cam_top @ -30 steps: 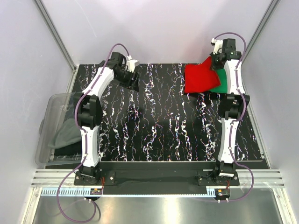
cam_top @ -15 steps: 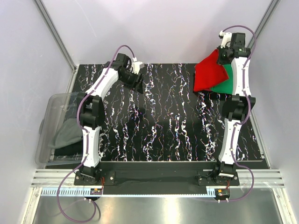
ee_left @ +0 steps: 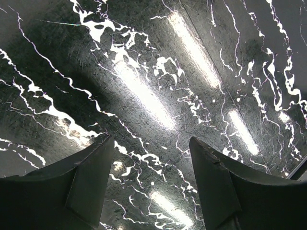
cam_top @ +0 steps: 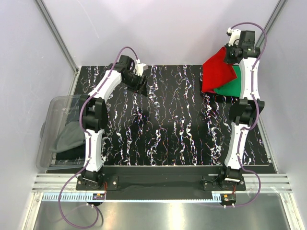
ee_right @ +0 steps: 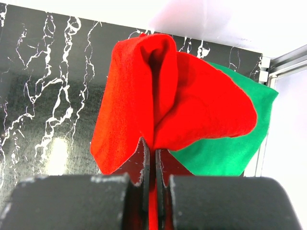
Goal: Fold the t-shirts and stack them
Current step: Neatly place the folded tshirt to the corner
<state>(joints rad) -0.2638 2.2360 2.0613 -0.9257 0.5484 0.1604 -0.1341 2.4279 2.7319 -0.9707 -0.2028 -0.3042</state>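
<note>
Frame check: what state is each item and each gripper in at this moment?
red t-shirt: lifted, hanging in folds from the right gripper.
green t-shirt: lying flat at the far right corner of the table, partly hidden by the red t-shirt.
right gripper: shut on the red t-shirt.
left gripper: open, holding nothing, over the table.
clear bin: at the table's left edge, grey cloth inside.

The green t-shirt (cam_top: 230, 87) at the far right corner of the worktop (cam_top: 163, 120) is largely covered by the red t-shirt (cam_top: 218, 69) hanging before it. The cloth pinched in the right tool (ee_right: 150, 143) runs off the wrist view's bottom edge. The left tool (ee_left: 149, 141) has its fingers likewise cut off in its own view. Off the worktop's left edge, grey cloth (cam_top: 67, 136) in a bin (cam_top: 53, 101) is veiled by the cloudy wall.
</note>
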